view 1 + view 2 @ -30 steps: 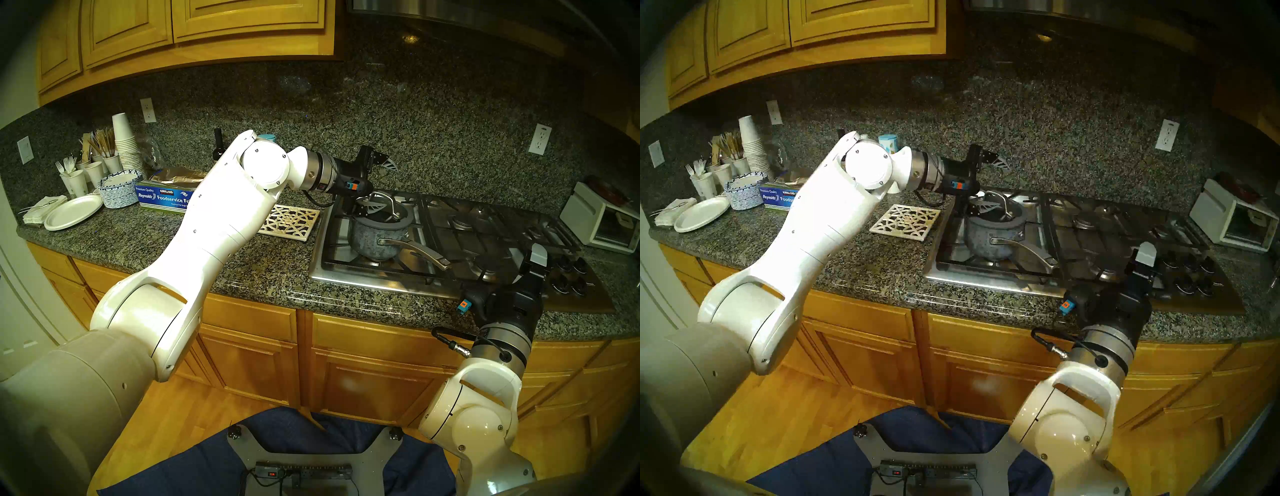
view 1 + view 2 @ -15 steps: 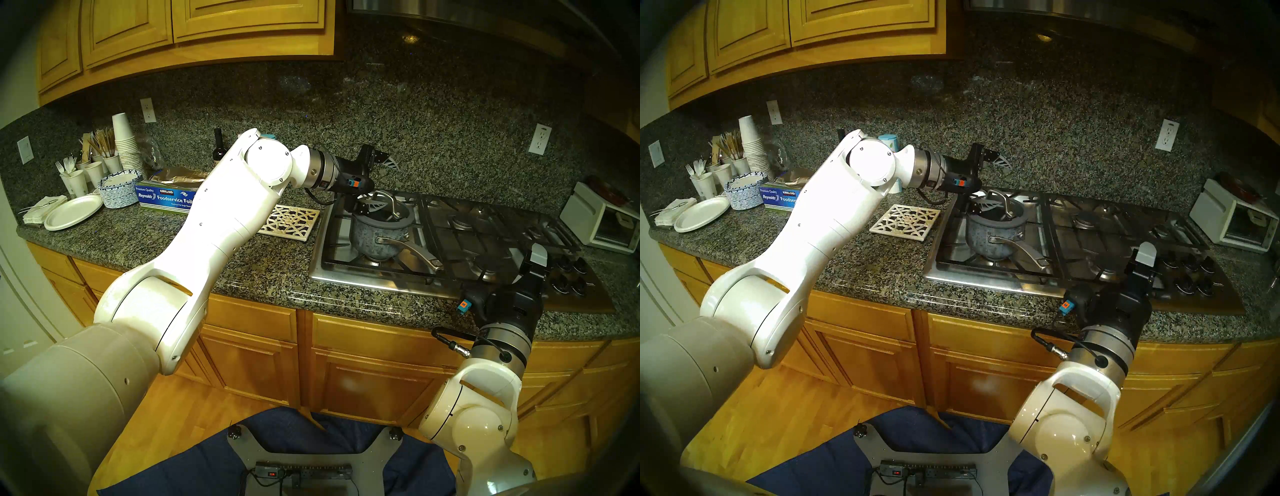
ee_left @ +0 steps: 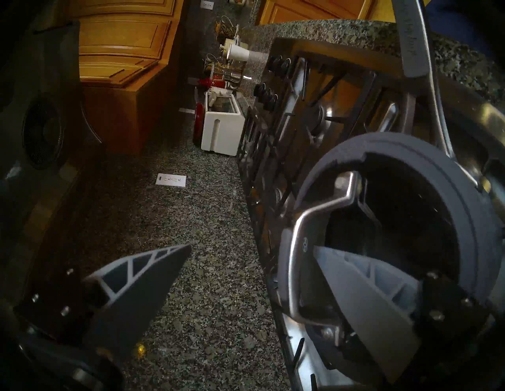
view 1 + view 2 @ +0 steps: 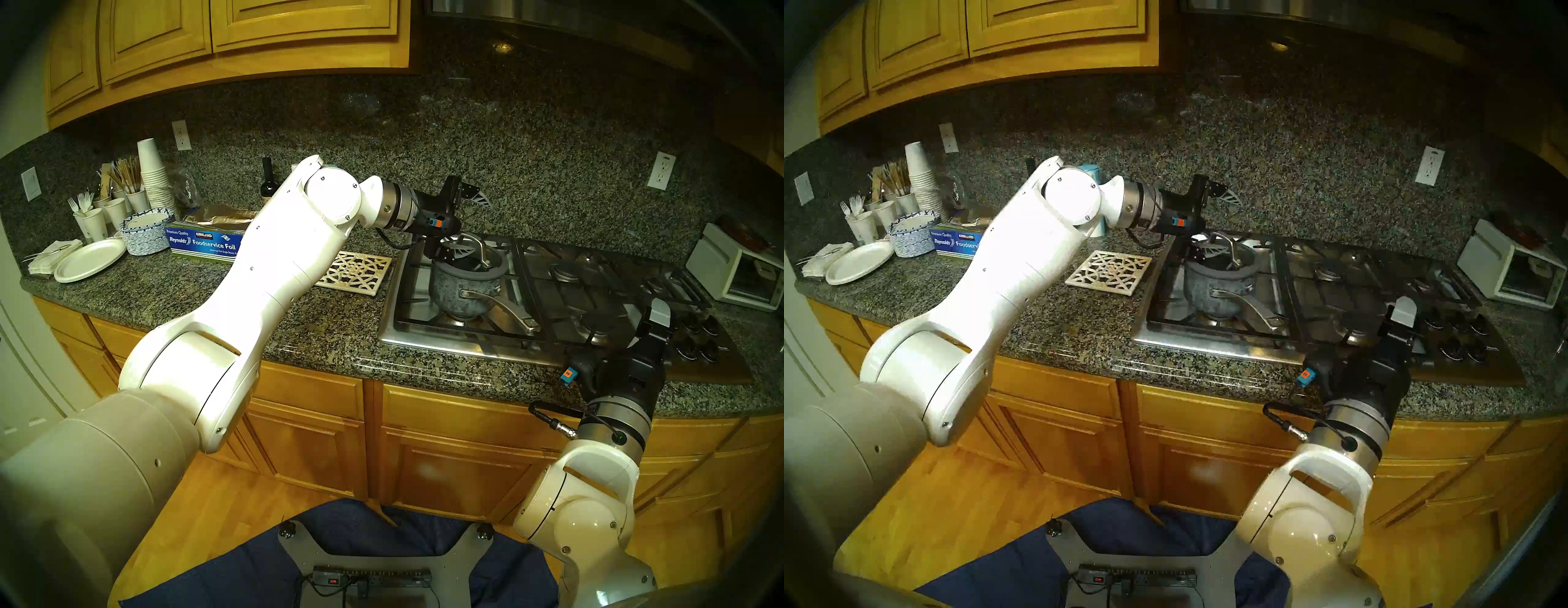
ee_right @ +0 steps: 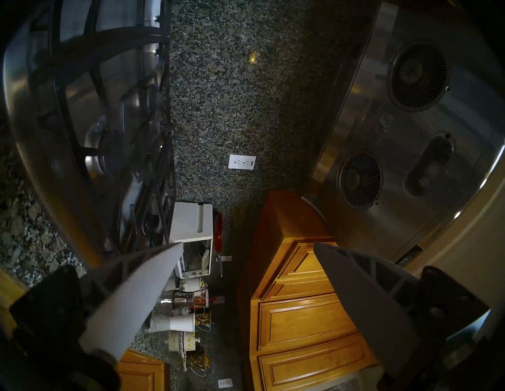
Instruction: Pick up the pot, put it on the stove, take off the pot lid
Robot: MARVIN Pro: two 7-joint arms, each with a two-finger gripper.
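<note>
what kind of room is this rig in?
Almost certainly a home kitchen: a steel gas stove set in a granite counter, wooden cabinets above and below, and a white toaster oven at the far right.

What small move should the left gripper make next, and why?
Probably shut on the lid's loop handle: the pot already sits on the stove, lid on, and the open left gripper has one finger under the loop.
</note>
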